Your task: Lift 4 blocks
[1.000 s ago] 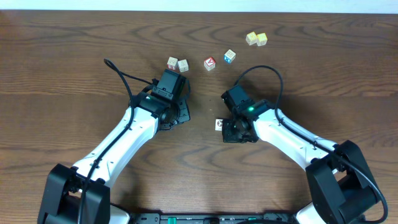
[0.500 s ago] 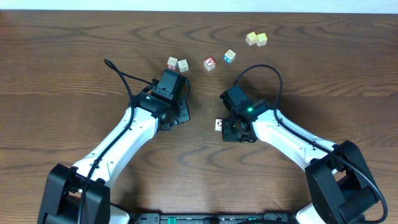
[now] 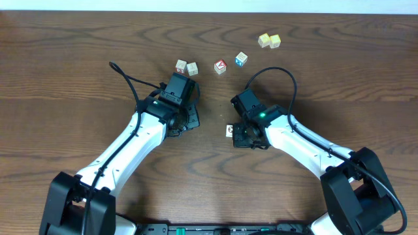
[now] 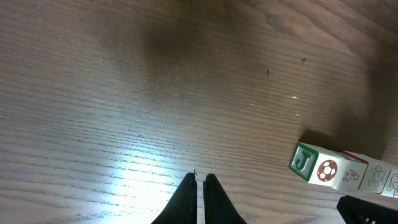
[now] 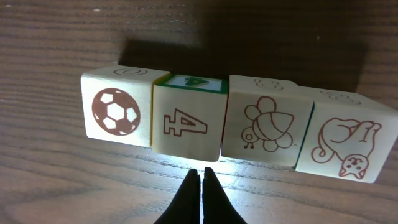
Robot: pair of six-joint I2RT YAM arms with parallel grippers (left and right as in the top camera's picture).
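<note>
The four blocks [image 5: 249, 127] lie touching side by side in one row on the table [image 3: 65, 52], near its middle, with my right gripper [image 5: 200, 174] just beside the row. My left gripper [image 4: 200, 180] hangs left of it, apart. Farther off, from left to right, lie a left pair [image 3: 181, 66], one lone cube [image 3: 220, 66], a second lone cube [image 3: 241, 59] and a right pair [image 3: 264, 40].

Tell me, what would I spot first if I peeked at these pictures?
The row of four cream picture blocks jumps out: a football, a 4, a bee and a cat, side by side on the dark wooden table. The right gripper, shut, points at the 4 block. From above, a red-faced cube and a blue-faced cube lie nearer the table's far edge.
</note>
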